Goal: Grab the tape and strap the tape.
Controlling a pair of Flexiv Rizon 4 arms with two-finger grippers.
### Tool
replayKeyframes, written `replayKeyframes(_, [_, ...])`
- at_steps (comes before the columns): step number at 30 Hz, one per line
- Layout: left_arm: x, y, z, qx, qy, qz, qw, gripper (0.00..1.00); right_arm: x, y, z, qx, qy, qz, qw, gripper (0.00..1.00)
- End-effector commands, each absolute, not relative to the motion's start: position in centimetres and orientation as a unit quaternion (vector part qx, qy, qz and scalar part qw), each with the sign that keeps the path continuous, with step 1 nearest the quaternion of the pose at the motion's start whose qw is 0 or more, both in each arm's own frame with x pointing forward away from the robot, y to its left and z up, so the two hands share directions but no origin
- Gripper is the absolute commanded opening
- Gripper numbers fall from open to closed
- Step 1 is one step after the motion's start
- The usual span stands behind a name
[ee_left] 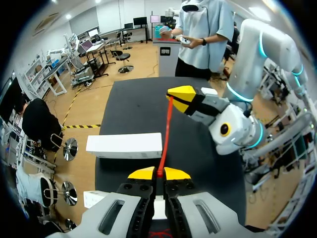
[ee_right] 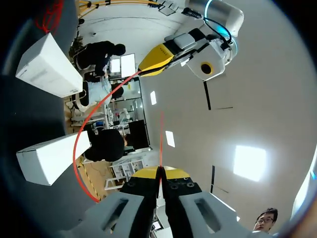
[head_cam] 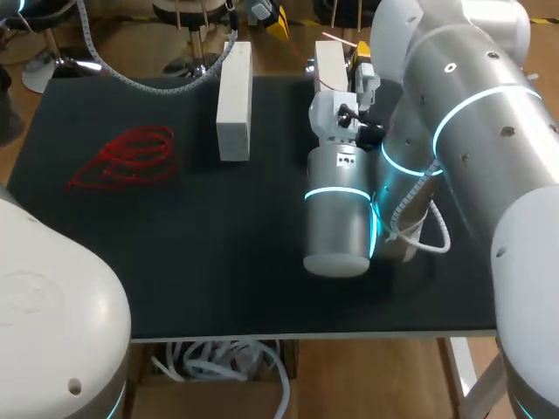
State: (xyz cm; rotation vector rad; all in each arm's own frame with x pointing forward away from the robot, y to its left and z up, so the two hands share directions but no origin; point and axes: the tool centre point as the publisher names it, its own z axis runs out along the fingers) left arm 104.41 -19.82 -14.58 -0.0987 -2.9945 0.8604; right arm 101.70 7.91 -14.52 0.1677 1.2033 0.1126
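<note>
Pinches a thin red tape strand (ee_left: 165, 134) in the closed left gripper (ee_left: 158, 173); clamps it too in the shut right gripper (ee_right: 159, 171), straight ahead of the left fingertips (ee_left: 142, 173); has a long white cardboard box (ee_left: 124, 145) just ahead of those fingers, beside the strand; has a loose red tape tangle (head_cam: 131, 157) on the black table (head_cam: 218, 262), well apart.

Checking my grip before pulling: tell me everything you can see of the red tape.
The red tape is a thin, flexible-looking band. One stretch runs straight out of the right claw and ends short of the left claw, both shut on the tape. More curves loosely away from the left claw; a tangled heap lies on the black table.
</note>
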Motion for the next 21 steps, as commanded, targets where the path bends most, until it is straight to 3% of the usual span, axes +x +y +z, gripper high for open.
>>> replayKeyframes(1, [104.5, -19.8, -14.5, -0.031, -0.961, 0.274, 0.014, 0.0, 101.5, 7.8, -13.9, 0.078, 0.572, 0.053, 0.815, 0.0])
replayKeyframes(21, [104.5, -19.8, -14.5, -0.031, -0.961, 0.274, 0.014, 0.0, 102.9, 9.7, -11.3, -0.022, 0.657, -0.104, 0.747, 0.0])
